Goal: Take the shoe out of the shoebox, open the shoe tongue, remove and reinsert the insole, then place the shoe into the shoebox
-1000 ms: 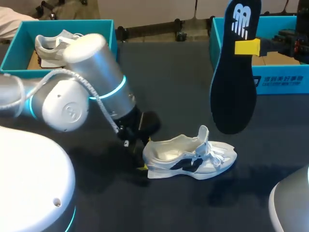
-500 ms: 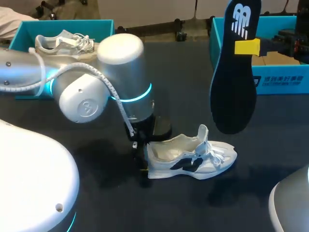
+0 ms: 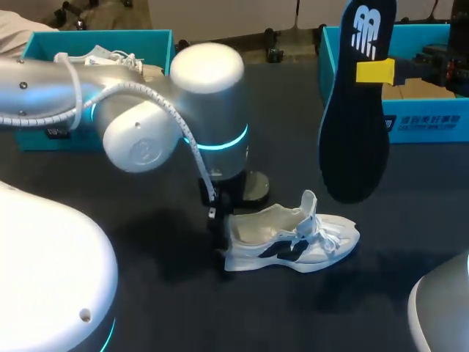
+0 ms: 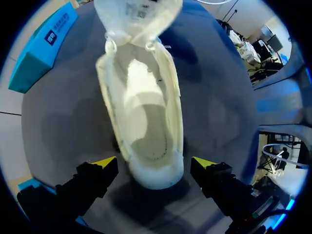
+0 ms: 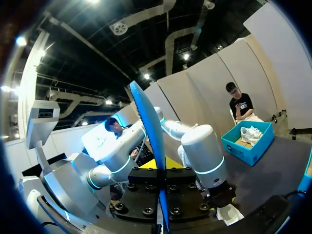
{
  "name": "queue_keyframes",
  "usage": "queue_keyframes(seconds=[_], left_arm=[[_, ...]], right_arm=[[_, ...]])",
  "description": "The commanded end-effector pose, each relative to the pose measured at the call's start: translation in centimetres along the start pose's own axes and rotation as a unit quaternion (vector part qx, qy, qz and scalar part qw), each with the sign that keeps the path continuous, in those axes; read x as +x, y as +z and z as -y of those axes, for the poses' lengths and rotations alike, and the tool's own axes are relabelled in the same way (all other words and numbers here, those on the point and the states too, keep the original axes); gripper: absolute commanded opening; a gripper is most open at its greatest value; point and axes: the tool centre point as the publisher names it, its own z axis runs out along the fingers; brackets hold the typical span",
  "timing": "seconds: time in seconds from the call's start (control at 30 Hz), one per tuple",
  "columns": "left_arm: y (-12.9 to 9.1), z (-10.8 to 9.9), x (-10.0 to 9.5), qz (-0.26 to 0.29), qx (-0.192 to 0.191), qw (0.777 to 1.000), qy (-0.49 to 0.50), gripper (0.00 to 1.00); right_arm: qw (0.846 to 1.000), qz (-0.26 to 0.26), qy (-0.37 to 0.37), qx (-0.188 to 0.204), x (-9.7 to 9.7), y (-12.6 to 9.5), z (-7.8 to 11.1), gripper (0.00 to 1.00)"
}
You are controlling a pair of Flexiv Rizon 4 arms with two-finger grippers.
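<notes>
Two shoes, one seemingly boxed; one insole in right tool's grip; left tool wide astride heel.

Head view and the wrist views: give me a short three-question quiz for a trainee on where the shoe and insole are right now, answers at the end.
1. True or false: the insole lies inside the shoe.
2. Pick one. The left gripper is: A, shut on the shoe's tongue; B, open, with one finger on either side of the shoe's heel; C, shut on the insole.
3. In a few words: which gripper holds the insole, and where?

Key: 1, false. 2, B. 3, the right gripper, which holds it up in the air above the table, beyond the shoe's toe end.
</notes>
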Motion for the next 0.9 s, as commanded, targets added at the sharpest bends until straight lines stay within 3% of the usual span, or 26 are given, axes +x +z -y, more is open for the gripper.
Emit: queue_keyframes(seconds=[0.03, 0.2, 0.37, 0.63, 0.83, 0.9], left_arm=[[-2.3, 0.1, -0.3, 0.003, 0.008, 1.000, -0.006, 1.00], [-3.9, 1.9, -1.2, 0.015, 0.032, 0.999, -0.014, 1.00], [-3.9, 3.9, -2.6, 0.029, 0.037, 0.999, -0.009, 1.00], [-1.2, 6.5, -4.9, 0.033, 0.043, 0.998, -0.041, 1.00], [0.6, 8.3, -5.4, 0.038, 0.050, 0.997, -0.046, 1.00], [1.0, 8.9, -5.5, 0.043, 0.051, 0.997, -0.046, 0.95]], right_arm=[[1.000, -0.001, 0.000, 0.002, -0.3, 0.2, -0.1, 0.00], [1.000, -0.001, 0.000, 0.002, -0.3, 0.2, -0.1, 0.00], [1.000, -0.001, 0.000, 0.002, -0.3, 0.2, -0.1, 0.00], [1.000, -0.001, 0.000, 0.002, -0.3, 0.2, -0.1, 0.00], [1.000, -0.001, 0.000, 0.002, -0.3, 0.2, -0.1, 0.00], [1.000, -0.001, 0.000, 0.002, -0.3, 0.2, -0.1, 0.00]])
